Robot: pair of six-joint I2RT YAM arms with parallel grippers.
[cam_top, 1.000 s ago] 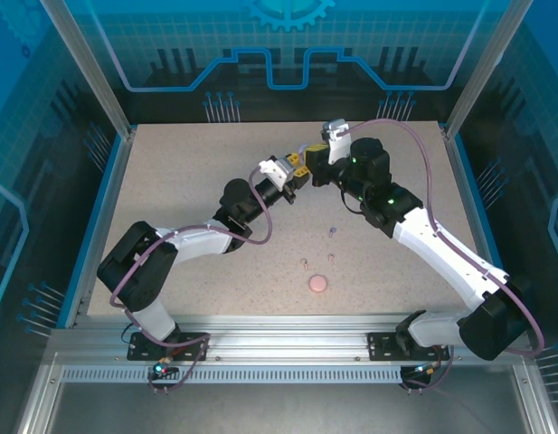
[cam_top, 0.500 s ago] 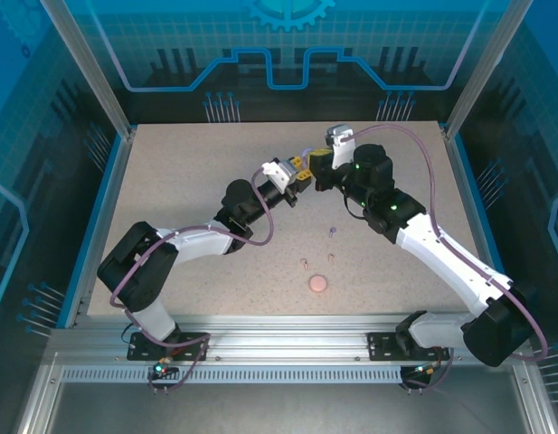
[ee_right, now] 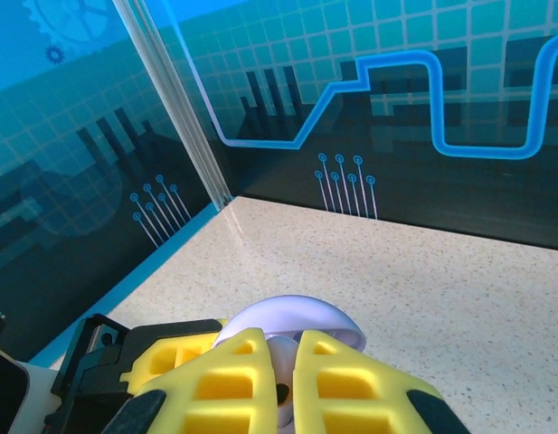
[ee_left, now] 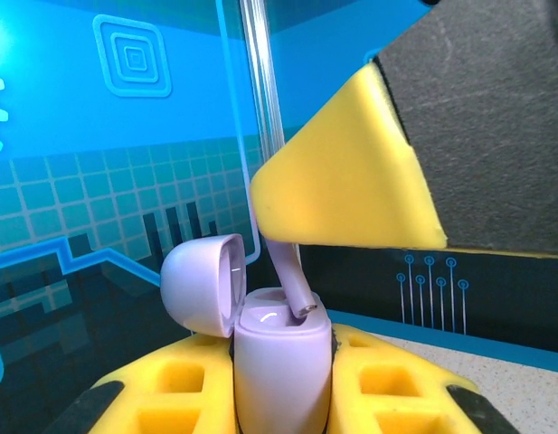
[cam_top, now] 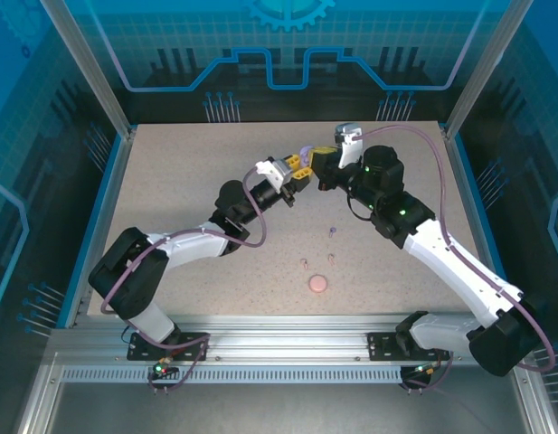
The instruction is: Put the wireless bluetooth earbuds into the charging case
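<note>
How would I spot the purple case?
Look at the far middle of the speckled table, where both arms meet. The left hand grips the pale purple case there. Unlike the round pink disc lying nearer, its lid stands open.

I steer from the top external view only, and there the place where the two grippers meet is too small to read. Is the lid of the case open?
Observer: Yes. In the left wrist view the lid of the purple charging case stands open, swung to the left.
Operator: Which arm holds the case?
Observer: The left gripper is shut on it, and the case is upright between its yellow fingers.
Operator: And the bud?
Observer: The right gripper pinches a pale purple earbud. The tip of its stem is at the mouth of the case, and the bud is not seated yet.
</note>
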